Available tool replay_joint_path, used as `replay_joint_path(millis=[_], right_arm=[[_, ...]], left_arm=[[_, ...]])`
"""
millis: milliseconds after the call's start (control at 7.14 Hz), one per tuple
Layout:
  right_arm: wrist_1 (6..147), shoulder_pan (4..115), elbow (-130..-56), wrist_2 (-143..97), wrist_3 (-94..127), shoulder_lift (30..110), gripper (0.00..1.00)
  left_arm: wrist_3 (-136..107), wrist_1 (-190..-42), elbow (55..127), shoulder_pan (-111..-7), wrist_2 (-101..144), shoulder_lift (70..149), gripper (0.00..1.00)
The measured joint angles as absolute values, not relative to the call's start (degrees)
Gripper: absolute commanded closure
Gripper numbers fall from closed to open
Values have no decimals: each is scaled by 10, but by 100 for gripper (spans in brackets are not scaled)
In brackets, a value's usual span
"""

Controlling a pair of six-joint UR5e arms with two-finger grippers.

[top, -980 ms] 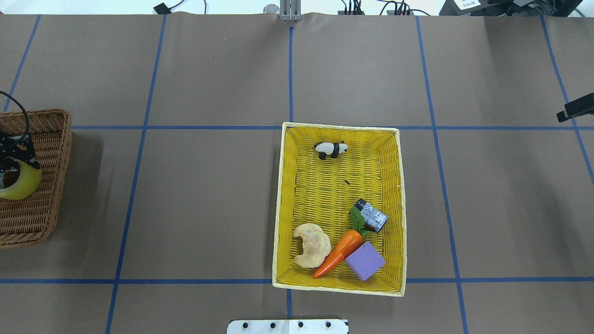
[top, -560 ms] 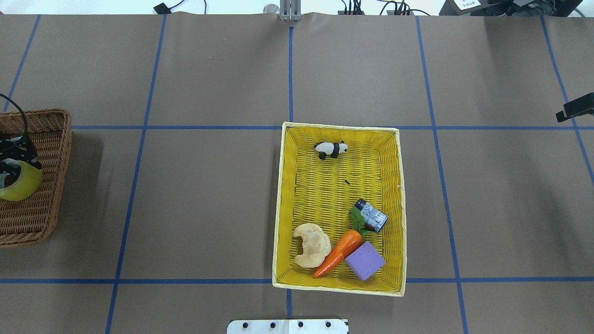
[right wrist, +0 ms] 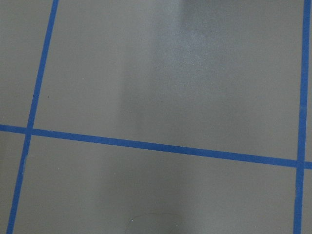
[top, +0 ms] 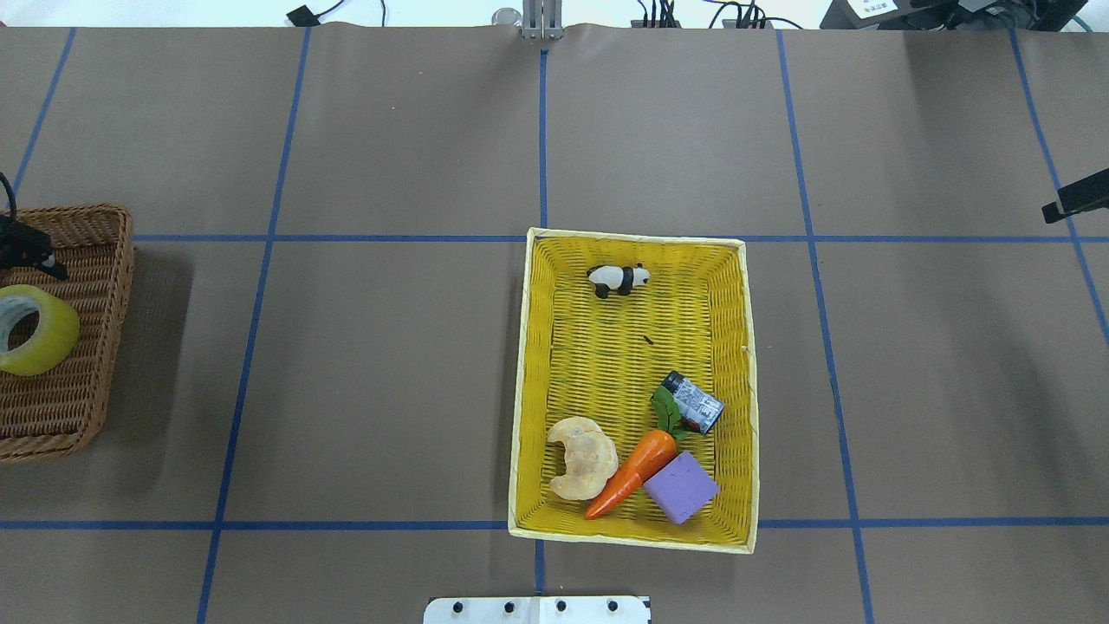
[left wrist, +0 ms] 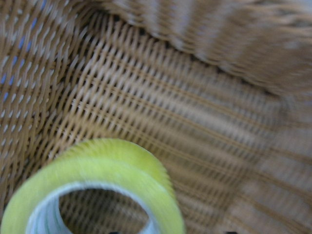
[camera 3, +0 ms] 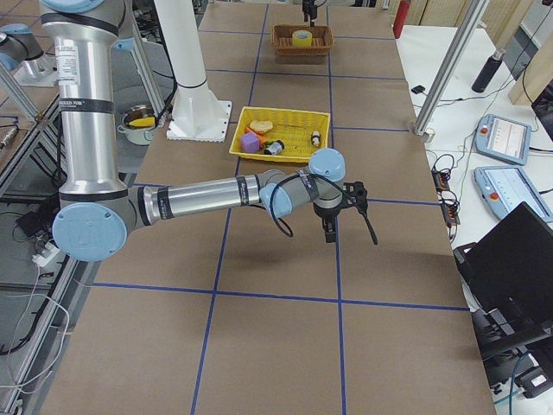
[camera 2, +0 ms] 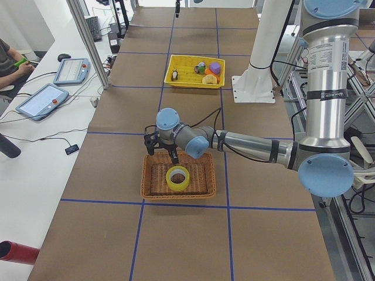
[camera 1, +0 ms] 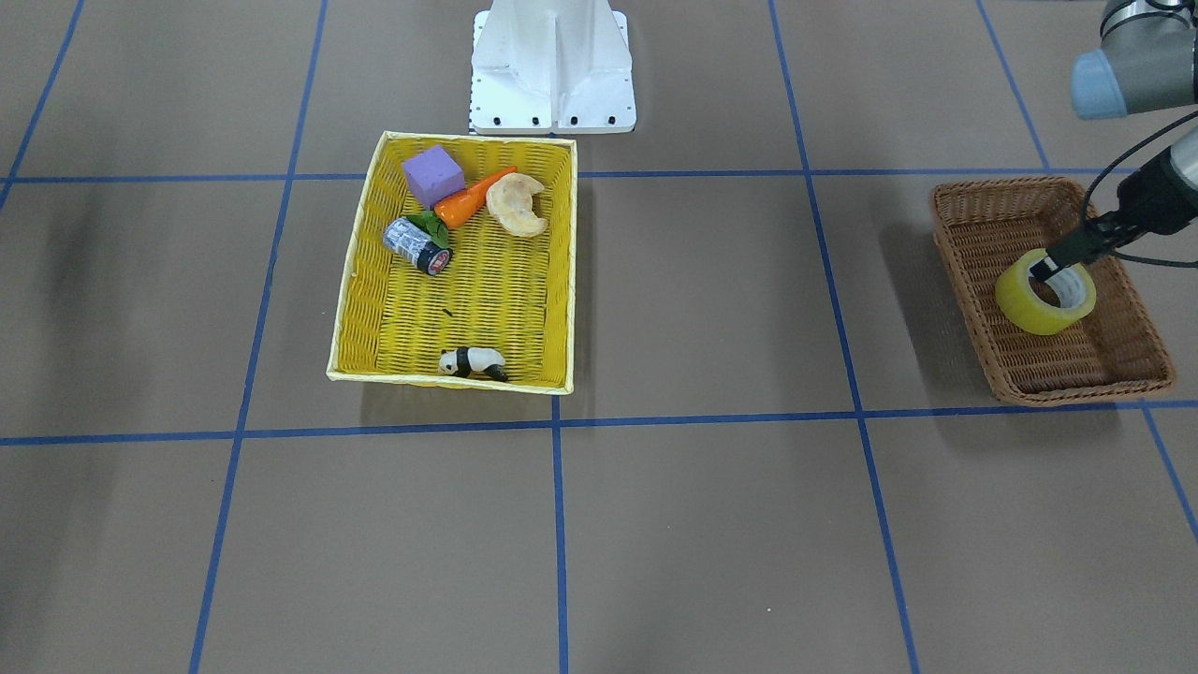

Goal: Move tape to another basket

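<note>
The yellowish tape (top: 33, 329) lies flat inside the brown wicker basket (top: 87, 381) at the table's left end, free of any grip. It also shows in the front view (camera 1: 1044, 298) and fills the bottom of the left wrist view (left wrist: 97, 180). My left gripper (top: 26, 250) is open and empty, raised just beyond the tape over the basket's far part (camera 2: 161, 153). My right gripper (top: 1074, 199) hovers over bare table at the far right; only part of it shows and I cannot tell its state.
A yellow woven basket (top: 554, 347) sits mid-table. It holds a toy panda (top: 618, 278), a dark-capped can (top: 693, 401), a carrot (top: 632, 472), a purple block (top: 681, 487) and a bread piece (top: 582, 458). The robot base (camera 1: 552, 65) stands on its near side.
My left gripper was on the tape's core a second ago. It has let go and drawn up and away toward the basket's far side. The tape stays in the brown basket.
</note>
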State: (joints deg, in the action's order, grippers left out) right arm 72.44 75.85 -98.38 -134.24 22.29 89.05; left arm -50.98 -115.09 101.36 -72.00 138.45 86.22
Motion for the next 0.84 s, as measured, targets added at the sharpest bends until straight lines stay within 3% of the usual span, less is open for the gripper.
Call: replay_joint_path(millis=[420, 840], right_arm=[[824, 812, -985, -1337, 93, 882, 0], [896, 862, -990, -1333, 9, 888, 0]], left_arm=[[-129, -1029, 1021, -846, 1344, 859, 2], [-31, -969, 985, -868, 1323, 866, 2]])
